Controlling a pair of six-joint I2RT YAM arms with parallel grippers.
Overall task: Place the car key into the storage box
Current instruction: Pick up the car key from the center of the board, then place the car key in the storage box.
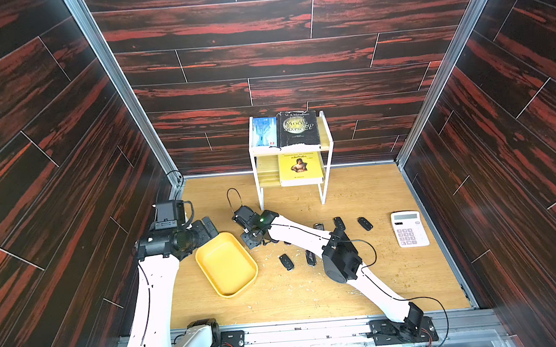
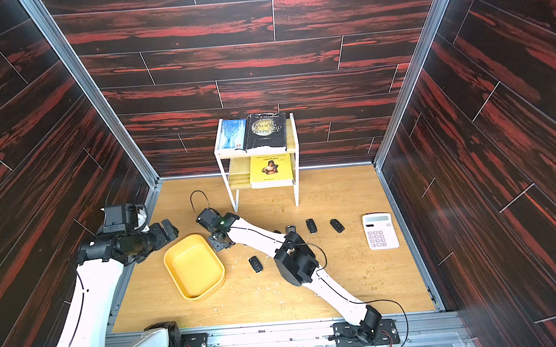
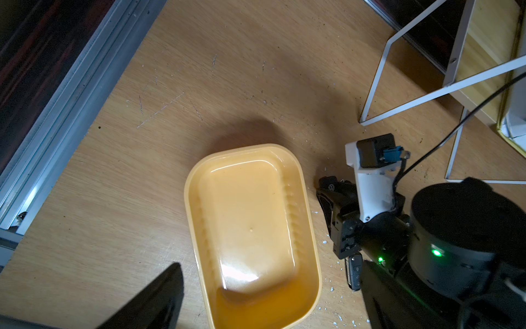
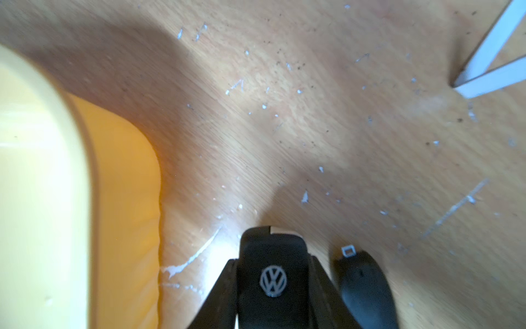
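We take our bearings from the shallow yellow plastic storage box (image 1: 226, 265), a rounded rectangle with a raised rim. It sits empty on the pale wood-grain bench (image 1: 362, 292).

Well apart from the storage box, past its far end, stands a white two-tier metal shelf (image 1: 265, 150) carrying books (image 1: 297, 127). The white-and-black right arm (image 1: 307, 236) stretches across the bench to one long side of the storage box. The matching left arm (image 1: 153, 283) rises on the opposite side. A white desk calculator (image 1: 409, 228) lies flat, well apart from the storage box, beyond the right arm.

The left tool (image 1: 211, 229) hangs near the storage box's far corner, its jaws spread wide with nothing between them. The right tool (image 1: 250, 241) is just beside the storage box's rim, outside it. Its jaws have closed in on the black car key (image 4: 273, 273) with a silver VW badge, and in the right wrist view we see dark fingers (image 4: 225, 290) against both flanks of the key.

The car key is therefore outside the storage box, close to its long wall, and we cannot tell whether it touches the bench. Other black key fobs (image 1: 286, 262) lie scattered on the bench on that same side of the storage box. A further dark fob (image 4: 364, 284) lies just beside the gripped key, on its side away from the storage box.
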